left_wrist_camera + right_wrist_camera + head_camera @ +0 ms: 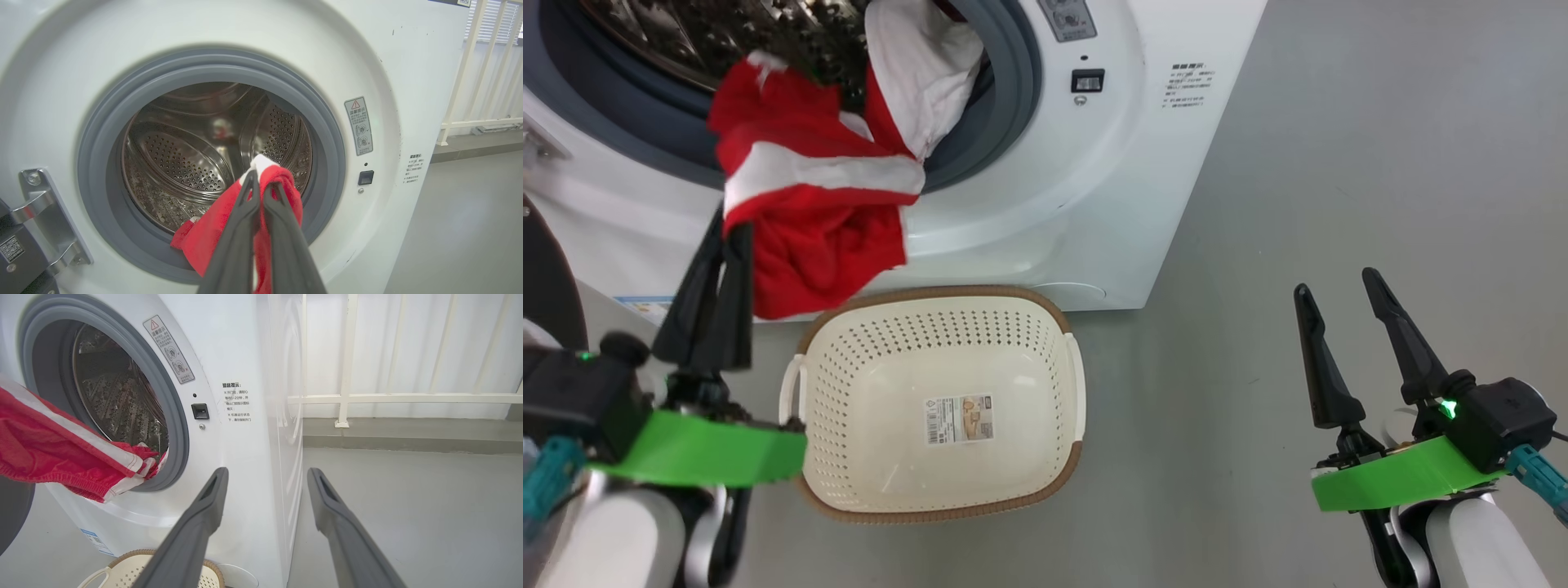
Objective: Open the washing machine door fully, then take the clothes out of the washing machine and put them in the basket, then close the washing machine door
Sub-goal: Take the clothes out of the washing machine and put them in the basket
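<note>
Clothes (809, 204) — a red-and-white bundle — hang half out of the drum (184, 163) at the left. One end trails back inside the washing machine (1094, 204); the other is pinched in my left pincer (731, 233), which is clenched on the red cloth. I judge the grip sits low on the bundle so the rest can drag over the grey ring (327, 163) rather than snag. A white piece (923, 73) lies in the opening too, so one trip may not be enough.

Just below and to the right sits the basket (931, 292), set close against the machine's front so the load needs only a short carry — nothing is in it yet. Far right, my right pincer (1337, 282) hovers over the floor (1339, 122), fingers spread and holding nothing, well apart from the work, I'd guess to leave the left arm room.
</note>
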